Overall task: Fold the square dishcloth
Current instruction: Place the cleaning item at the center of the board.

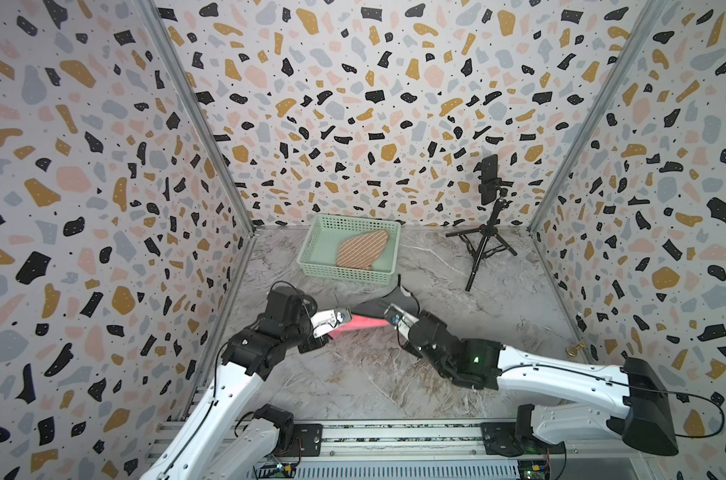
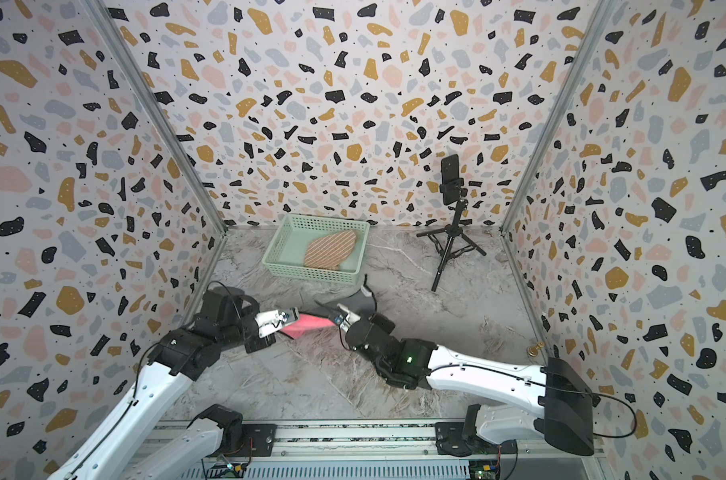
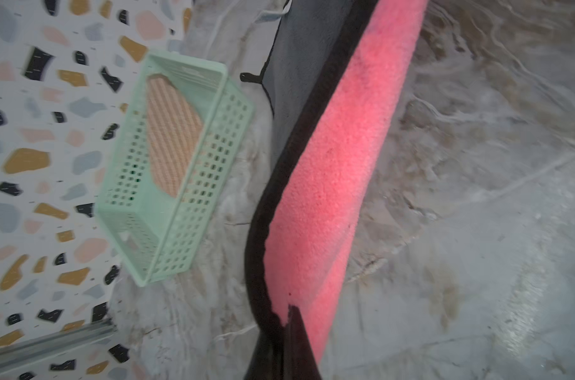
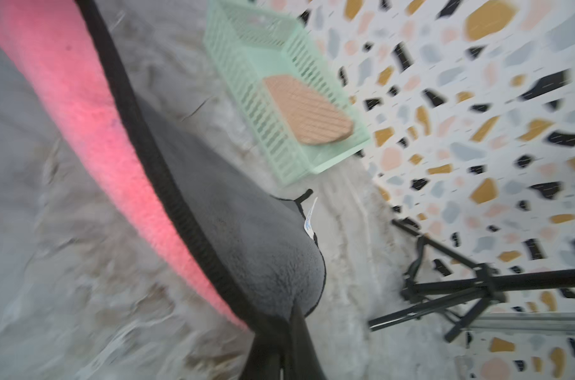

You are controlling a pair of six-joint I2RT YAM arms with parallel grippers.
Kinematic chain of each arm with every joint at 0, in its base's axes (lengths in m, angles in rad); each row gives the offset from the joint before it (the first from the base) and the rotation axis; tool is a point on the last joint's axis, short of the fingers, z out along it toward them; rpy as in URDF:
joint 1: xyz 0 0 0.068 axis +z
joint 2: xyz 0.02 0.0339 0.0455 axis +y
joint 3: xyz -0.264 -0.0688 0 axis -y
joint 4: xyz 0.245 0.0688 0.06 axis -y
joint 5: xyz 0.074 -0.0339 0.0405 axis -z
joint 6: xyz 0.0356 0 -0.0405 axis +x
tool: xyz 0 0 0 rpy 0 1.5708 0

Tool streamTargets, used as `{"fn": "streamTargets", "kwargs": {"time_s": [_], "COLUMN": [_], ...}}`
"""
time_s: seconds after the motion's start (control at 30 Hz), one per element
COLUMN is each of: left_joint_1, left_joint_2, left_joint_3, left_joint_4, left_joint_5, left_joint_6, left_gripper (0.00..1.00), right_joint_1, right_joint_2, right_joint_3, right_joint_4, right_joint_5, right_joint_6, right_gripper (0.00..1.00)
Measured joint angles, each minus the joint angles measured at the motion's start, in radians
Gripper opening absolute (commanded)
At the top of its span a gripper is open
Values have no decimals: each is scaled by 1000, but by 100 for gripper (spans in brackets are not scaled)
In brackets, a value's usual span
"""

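The square dishcloth (image 1: 363, 323) is pink on one face and grey on the other, with black trim. It hangs stretched between my two grippers well above the marble table, in front of the basket. The left gripper (image 1: 346, 315) is shut on one corner, as the left wrist view confirms: jaws (image 3: 287, 316) pinched on the trim of the dishcloth (image 3: 338, 164). The right gripper (image 1: 390, 316) is shut on the other corner, its jaws (image 4: 291, 316) closed on the grey side of the dishcloth (image 4: 230, 223). Both top views show the dishcloth (image 2: 307, 323) sagging, with a grey flap trailing behind.
A mint green basket (image 1: 344, 275) sits at the back, holding a folded striped brown cloth (image 1: 363, 248). A phone on a black tripod (image 1: 488, 232) stands at the back right. A small brass object (image 1: 575, 348) lies by the right wall. Patterned walls enclose three sides.
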Motion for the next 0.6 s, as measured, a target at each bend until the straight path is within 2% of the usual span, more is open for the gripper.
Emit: {"fn": "streamTargets", "kwargs": {"time_s": [0.03, 0.07, 0.1, 0.17, 0.2, 0.27, 0.37, 0.47, 0.57, 0.6], "left_joint_1": [0, 0, -2, -5, -5, -2, -2, -2, -2, -2], "left_joint_2": [-19, -36, -50, -76, -91, -126, -148, -147, -126, -98], "left_joint_3": [-56, -110, -148, -195, -202, -195, -134, -73, -77, -85], "left_joint_4": [-15, -31, -49, -109, -156, -248, -388, -435, -380, -327], "left_joint_5": [12, 33, 52, 70, 76, 95, 159, 218, 214, 195], "left_joint_6": [24, 54, 79, 136, 167, 210, 241, 234, 189, 158], "left_gripper": [0, 0, 8, 40, 46, 51, 56, 58, 42, 40], "right_joint_1": [21, 45, 65, 108, 122, 132, 120, 30, -114, -157], "right_joint_2": [21, 44, 63, 79, 73, 37, -71, -132, -97, -63], "right_joint_3": [-42, -83, -110, -134, -134, -129, -107, -53, -5, 10], "right_joint_4": [-21, -39, -56, -110, -142, -180, -223, -220, -165, -143], "right_joint_5": [-18, -43, -67, -111, -136, -183, -255, -340, -410, -430], "right_joint_6": [50, 104, 148, 230, 264, 314, 358, 395, 432, 442], "right_gripper": [3, 10, 21, 43, 50, 60, 65, 63, 56, 54]}}
